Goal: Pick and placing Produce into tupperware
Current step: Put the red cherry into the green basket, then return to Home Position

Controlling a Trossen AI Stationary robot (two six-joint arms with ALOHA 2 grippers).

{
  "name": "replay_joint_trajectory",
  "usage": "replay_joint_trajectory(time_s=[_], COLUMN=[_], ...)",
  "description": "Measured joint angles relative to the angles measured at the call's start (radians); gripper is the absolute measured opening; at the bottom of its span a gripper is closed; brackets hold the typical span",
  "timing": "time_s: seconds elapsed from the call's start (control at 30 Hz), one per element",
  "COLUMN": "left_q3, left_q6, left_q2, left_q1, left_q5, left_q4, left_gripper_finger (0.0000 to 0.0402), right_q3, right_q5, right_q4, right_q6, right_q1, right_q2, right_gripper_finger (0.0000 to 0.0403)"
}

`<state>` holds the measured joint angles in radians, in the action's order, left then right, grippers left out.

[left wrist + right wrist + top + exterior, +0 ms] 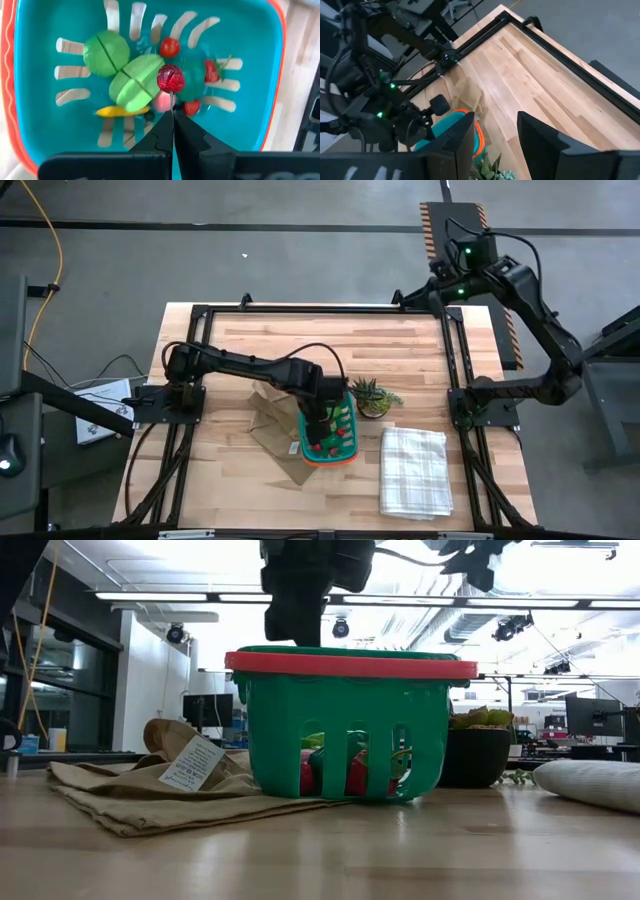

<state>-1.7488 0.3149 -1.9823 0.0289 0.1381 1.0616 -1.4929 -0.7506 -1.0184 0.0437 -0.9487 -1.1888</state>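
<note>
Fingers (173, 131) of left arm closed, holding dark berry (171, 78) by its stem above tupperware (40, 30).

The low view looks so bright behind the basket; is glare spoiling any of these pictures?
In the low view, ceiling lights wash out the background, leaving the teal basket dim in front. The left wrist view is soft on the produce nearest the left gripper. The high view is evenly lit.

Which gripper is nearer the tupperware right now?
Left. The left gripper hangs directly above the tupperware, fingers shut. The right gripper is open, parked off beyond the table's far right corner.
</note>
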Motion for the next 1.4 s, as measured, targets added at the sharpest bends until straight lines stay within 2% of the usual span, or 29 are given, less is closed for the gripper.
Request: replay_joint_trajectory(time_s=[0.1,0.27,0.6,0.97,1.13,1.4], left_q3=[0.015,0.042,0.092,0.097,0.097,0.096], left_q6=[0.037,0.098,0.209,0.267,0.256,0.219], left_q2=[0.0,0.0,0.001,0.001,0.001,0.001], left_q1=[-0.006,-0.01,-0.053,-0.068,-0.069,-0.068], left_q5=[-0.01,-0.089,-0.125,-0.181,-0.175,-0.134], left_q4=[-0.029,-0.028,-0.096,-0.094,-0.105,-0.125], left_gripper_finger=[0.0,0.0,0.0,0.0009,0.0034,0.0109], right_q3=[0.0,0.0,0.0,0.0,0.0,0.0], right_q5=[0.0,0.0,0.0,-0.011,-0.018,-0.018], right_q4=[-0.002,-0.018,-0.021,-0.03,-0.05,-0.058], right_q6=[0.001,0.001,-0.004,-0.023,-0.027,-0.045], right_q1=[0.009,0.009,0.009,0.009,0.009,0.009], right_q2=[0.014,0.022,0.022,0.022,0.023,0.027], right_gripper_finger=[0.0137,0.0137,0.0137,0.0137,0.0137,0.0137])
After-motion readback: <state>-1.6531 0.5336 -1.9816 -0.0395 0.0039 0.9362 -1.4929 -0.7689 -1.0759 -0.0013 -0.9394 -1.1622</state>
